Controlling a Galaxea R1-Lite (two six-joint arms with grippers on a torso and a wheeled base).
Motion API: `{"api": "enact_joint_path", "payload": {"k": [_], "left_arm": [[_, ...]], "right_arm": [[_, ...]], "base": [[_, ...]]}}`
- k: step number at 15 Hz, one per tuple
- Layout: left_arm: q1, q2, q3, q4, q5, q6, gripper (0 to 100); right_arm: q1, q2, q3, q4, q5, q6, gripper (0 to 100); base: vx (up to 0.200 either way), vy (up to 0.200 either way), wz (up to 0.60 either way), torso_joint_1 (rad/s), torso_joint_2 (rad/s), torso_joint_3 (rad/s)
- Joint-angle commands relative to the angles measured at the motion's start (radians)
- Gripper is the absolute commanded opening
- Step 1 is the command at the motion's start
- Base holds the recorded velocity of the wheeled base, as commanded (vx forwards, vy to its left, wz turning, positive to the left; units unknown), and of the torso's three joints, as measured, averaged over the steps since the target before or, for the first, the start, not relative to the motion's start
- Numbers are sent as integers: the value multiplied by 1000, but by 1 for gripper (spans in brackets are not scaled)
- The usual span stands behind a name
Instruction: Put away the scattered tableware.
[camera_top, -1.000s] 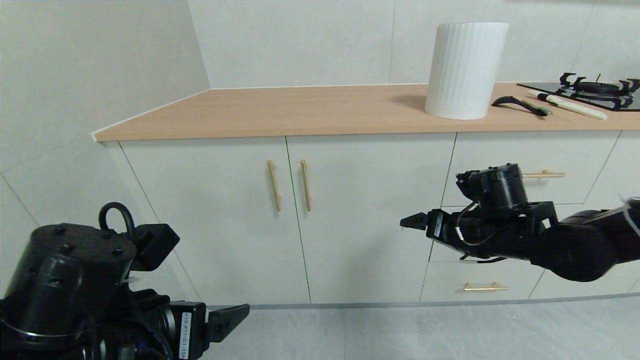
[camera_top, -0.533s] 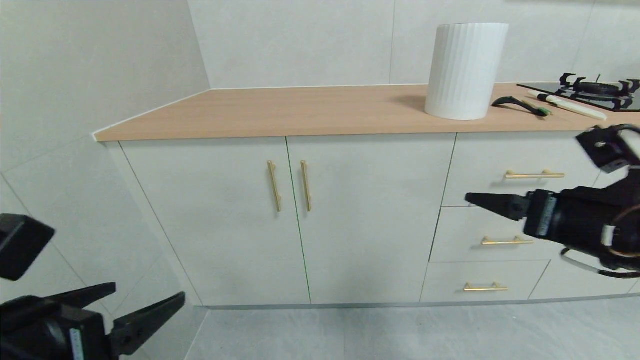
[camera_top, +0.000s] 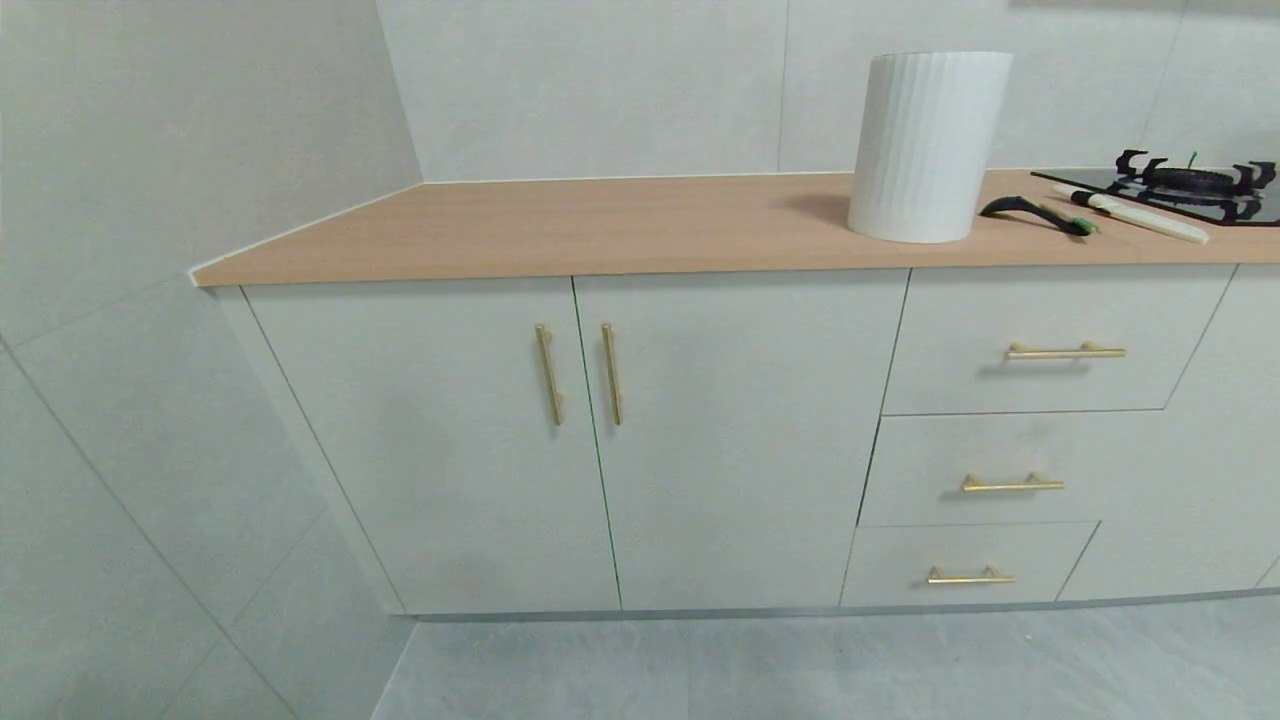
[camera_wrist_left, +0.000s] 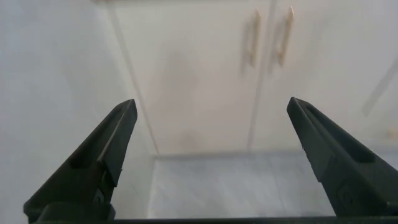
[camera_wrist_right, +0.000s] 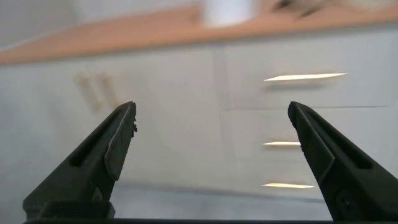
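The left gripper (camera_wrist_left: 211, 104) has its fingers spread wide apart and holds nothing. It faces the floor and the foot of the cabinet doors (camera_top: 590, 440), whose two upright gold handles (camera_top: 580, 372) sit side by side at the middle seam. Above the doors runs a wooden counter (camera_top: 560, 225). Toward its right end stands a tall white ribbed container (camera_top: 925, 145), upright. Just right of it lie the loose pieces: a black curved utensil (camera_top: 1020, 208) with a green bit at its far end, and a long white utensil (camera_top: 1140, 215) along the front edge of the black hob (camera_top: 1195, 185). Below them are three drawers (camera_top: 1040, 345) with gold handles. The right gripper (camera_wrist_right: 211, 107) is also spread wide and holds nothing, pointing at those drawers.
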Motion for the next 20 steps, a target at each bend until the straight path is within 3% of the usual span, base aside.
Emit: {"api": "enact_joint_path", "payload": {"k": [1, 3, 5, 7, 9, 10, 11, 15, 17, 20], "left_arm": [[71, -152, 24, 0, 0, 11, 100], [103, -204, 53, 0, -2, 28, 100], [143, -310, 133, 0, -5, 86, 100], [183, -327, 187, -6, 0, 77, 100], [246, -379, 224, 0, -62, 66, 100], [265, -422, 260, 0, -141, 79, 100], [267, -424, 303, -6, -161, 94, 100], [267, -424, 443, -60, -160, 97, 100], [267, -424, 486, -98, -160, 95, 100], [267, -424, 503, -135, -246, 85, 100]], "right_arm": [[-146, -303, 51, 116, -17, -69, 100], [-165, -382, 109, 122, -19, -98, 100], [-169, -479, 183, 122, -19, -141, 100], [-182, -525, 238, 122, -14, -144, 100], [-185, -534, 330, 114, -17, -155, 100], [-185, -534, 362, 114, -16, -155, 100], [-186, -534, 398, 113, -16, -154, 100], [-186, -534, 534, 60, -5, -144, 100], [-186, -534, 534, 73, 9, -134, 100], [-185, -534, 534, 113, 43, -134, 100]], "base": [[0, 0, 0, 0, 0, 0], [0, 0, 0, 0, 0, 0], [0, 0, 0, 0, 0, 0], [0, 0, 0, 0, 0, 0], [0, 0, 0, 0, 0, 0], [0, 0, 0, 0, 0, 0], [0, 0, 0, 0, 0, 0], [0, 0, 0, 0, 0, 0], [0, 0, 0, 0, 0, 0], [0, 0, 0, 0, 0, 0]]}}
